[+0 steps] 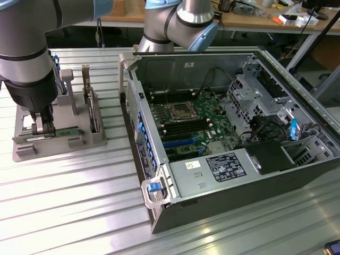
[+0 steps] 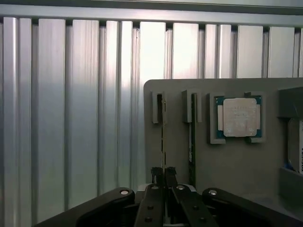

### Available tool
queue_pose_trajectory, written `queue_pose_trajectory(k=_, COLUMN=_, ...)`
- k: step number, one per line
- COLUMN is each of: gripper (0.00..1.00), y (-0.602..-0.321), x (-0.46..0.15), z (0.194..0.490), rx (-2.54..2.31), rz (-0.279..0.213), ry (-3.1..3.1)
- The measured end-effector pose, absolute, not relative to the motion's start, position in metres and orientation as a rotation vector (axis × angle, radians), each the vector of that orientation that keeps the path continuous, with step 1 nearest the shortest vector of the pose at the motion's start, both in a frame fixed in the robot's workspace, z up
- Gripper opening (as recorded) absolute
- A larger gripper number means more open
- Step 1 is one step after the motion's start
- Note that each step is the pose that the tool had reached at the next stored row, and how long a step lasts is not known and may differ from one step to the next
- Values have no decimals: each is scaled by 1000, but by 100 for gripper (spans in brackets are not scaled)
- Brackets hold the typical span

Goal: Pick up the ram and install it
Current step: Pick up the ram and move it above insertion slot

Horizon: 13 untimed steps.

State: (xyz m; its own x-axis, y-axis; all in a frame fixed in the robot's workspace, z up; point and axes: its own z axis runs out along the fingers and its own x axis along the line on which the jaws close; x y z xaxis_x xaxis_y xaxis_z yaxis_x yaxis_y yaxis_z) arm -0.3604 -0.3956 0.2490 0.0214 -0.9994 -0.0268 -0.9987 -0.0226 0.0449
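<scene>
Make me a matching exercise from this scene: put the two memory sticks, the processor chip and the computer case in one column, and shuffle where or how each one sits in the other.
Column one:
1. the ram
2. the second ram stick
3. the processor chip
4. the computer case

Column two:
A. lies flat in a square recess of the gray holder
B. open on top, motherboard exposed
C. on edge above its slot, fingers shut on it
D. on edge in its slot, nothing touching it

Pairs: 1-C, 2-D, 3-A, 4-B.
</scene>
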Motion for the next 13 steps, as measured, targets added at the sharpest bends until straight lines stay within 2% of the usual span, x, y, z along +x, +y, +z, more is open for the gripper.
queue_pose_trajectory(k=8, gripper=13, y=-396, x=-360, z=287, rx=2236, rz=-79, ry=-2187)
queue_pose_trajectory(k=13, gripper=13, y=-396, x=-360, z=298, rx=2236, rz=-79, ry=-2187)
